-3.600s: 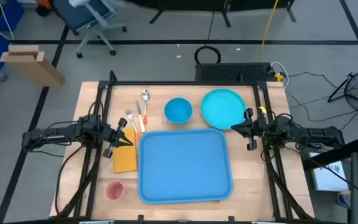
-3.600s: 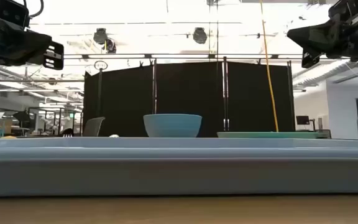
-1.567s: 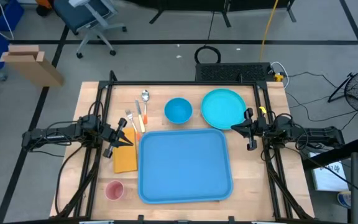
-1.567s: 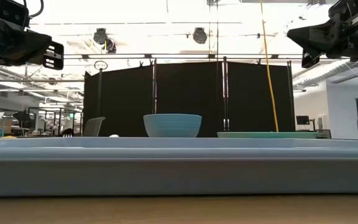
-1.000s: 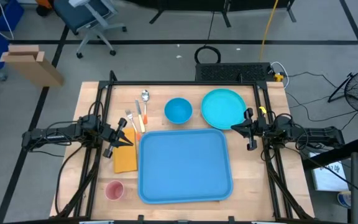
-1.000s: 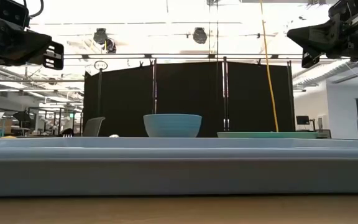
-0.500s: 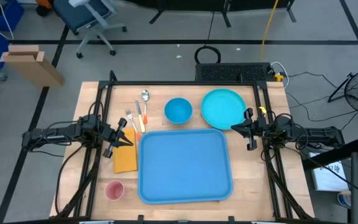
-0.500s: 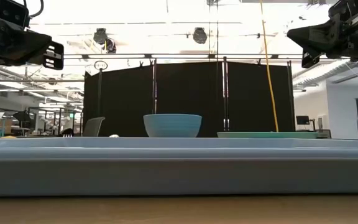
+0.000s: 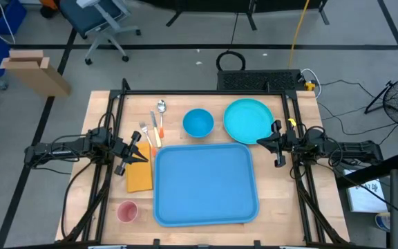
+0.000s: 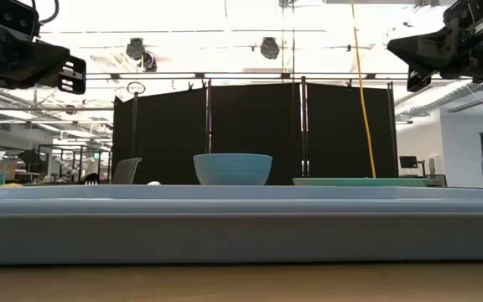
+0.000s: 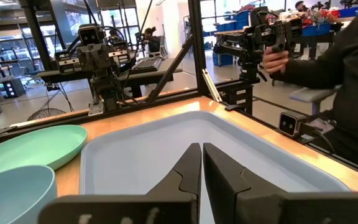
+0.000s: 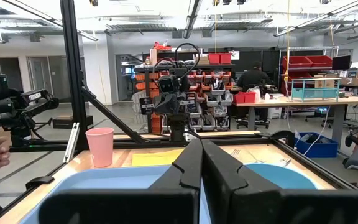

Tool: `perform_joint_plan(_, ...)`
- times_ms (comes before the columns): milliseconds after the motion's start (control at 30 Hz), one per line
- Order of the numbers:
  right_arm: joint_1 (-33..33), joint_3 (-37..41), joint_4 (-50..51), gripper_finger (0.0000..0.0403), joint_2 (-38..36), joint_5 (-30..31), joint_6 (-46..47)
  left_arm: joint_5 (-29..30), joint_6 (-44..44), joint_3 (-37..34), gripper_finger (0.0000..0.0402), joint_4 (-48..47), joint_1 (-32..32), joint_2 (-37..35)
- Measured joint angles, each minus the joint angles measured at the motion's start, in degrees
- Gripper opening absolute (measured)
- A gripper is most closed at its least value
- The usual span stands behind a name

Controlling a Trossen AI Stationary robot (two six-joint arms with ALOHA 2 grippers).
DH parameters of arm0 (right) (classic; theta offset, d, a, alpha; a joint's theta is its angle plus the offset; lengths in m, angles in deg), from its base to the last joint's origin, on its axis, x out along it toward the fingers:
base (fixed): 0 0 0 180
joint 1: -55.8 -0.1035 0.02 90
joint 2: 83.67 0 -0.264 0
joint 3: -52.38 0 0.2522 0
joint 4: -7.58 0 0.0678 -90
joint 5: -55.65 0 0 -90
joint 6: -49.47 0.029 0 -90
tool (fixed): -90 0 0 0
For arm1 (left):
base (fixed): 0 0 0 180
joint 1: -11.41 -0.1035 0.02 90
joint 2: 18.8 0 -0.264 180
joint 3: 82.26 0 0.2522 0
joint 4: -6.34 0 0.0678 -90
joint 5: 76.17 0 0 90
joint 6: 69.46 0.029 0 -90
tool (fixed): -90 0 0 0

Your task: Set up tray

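Both arms hovering at the table sides, nothing in either grip.

I am holding my left gripper pinched nearly closed and empty above the orange napkin, just left of the tray. I am keeping my right gripper closed and empty off the tray's right far corner, beside the teal plate. The tray is lying flat at the table's near middle, bare. Bowl and cutlery are sitting just beyond it, pink cup at its near left.
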Motion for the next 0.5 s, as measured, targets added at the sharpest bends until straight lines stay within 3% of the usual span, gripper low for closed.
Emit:
perform_joint_plan(267, 0.0, 0.0, -0.5, 0.0, 0.0, 0.0, -0.1, 0.0, 0.0, 0.0, 0.0021, 0.0, 0.0, 0.0)
perform_joint_plan(400, 0.0, 0.0, -5.5, 0.0, 0.0, 0.4, -3.6, 0.0, 0.0, 0.0, 0.0021, 0.0, 0.0, 0.0)
perform_joint_plan(500, -0.1, -2.4, -6.3, 0.0001, 0.4, 7.1, -3.6, 0.0, 0.0, 0.0, 0.0021, 0.1, 0.0, 0.0)
